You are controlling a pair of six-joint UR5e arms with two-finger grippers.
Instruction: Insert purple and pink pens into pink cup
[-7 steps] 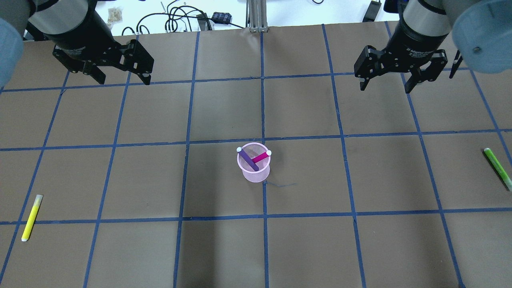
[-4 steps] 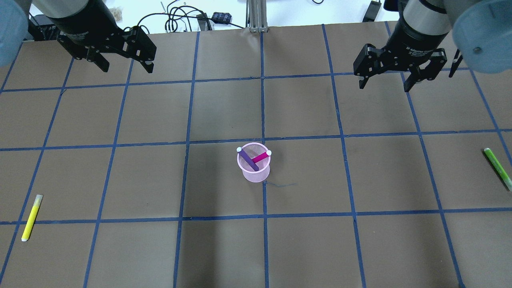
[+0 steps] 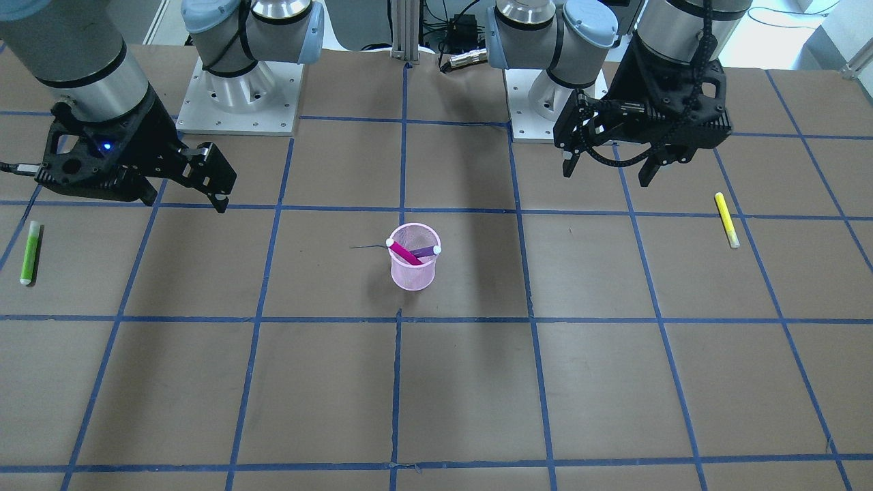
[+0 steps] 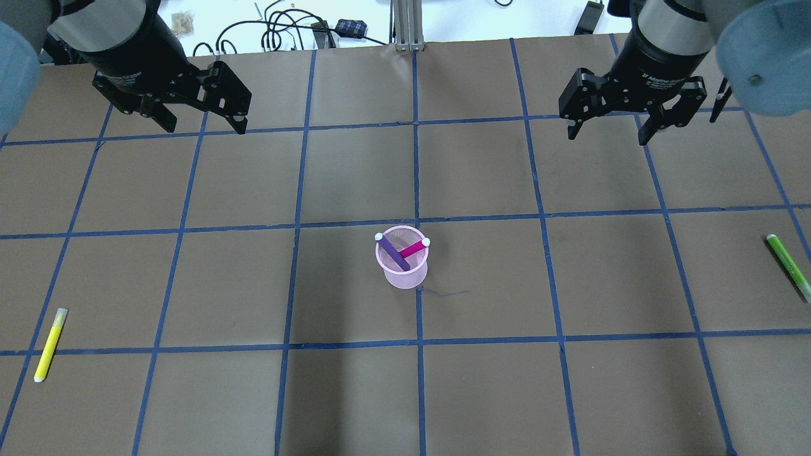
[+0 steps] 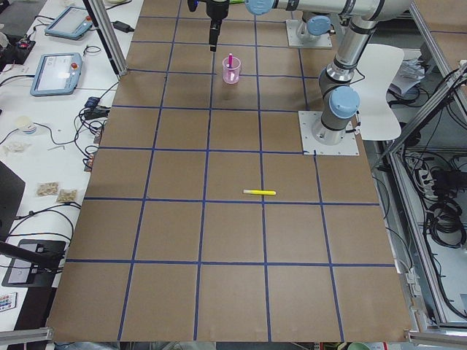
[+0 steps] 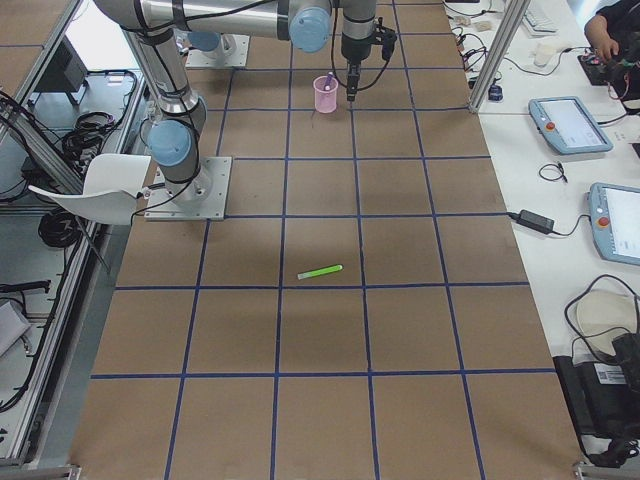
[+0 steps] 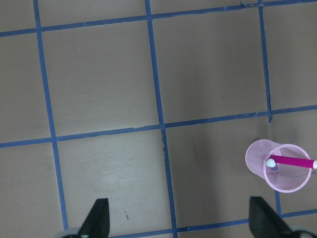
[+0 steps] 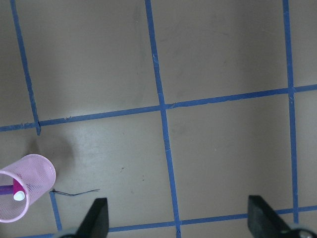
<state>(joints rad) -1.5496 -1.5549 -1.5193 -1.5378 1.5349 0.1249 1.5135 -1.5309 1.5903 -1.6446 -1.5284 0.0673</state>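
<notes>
The pink mesh cup (image 4: 402, 269) stands upright near the table's middle. The purple pen (image 4: 393, 252) and the pink pen (image 4: 413, 248) lean crossed inside it. The cup also shows in the front view (image 3: 412, 273) and the left wrist view (image 7: 257, 158). My left gripper (image 4: 204, 126) hangs open and empty above the far left of the table, well away from the cup. My right gripper (image 4: 608, 137) hangs open and empty above the far right. Both show open in the front view, the left gripper (image 3: 605, 176) and the right gripper (image 3: 184, 202).
A yellow pen (image 4: 50, 344) lies near the table's left edge. A green pen (image 4: 787, 266) lies near the right edge. Cables (image 4: 285, 28) lie beyond the far edge. The arm bases (image 3: 239, 88) stand on the robot's side.
My left gripper has shifted a little to the right. My right gripper has stayed in place. The cup and the pens have not moved.
</notes>
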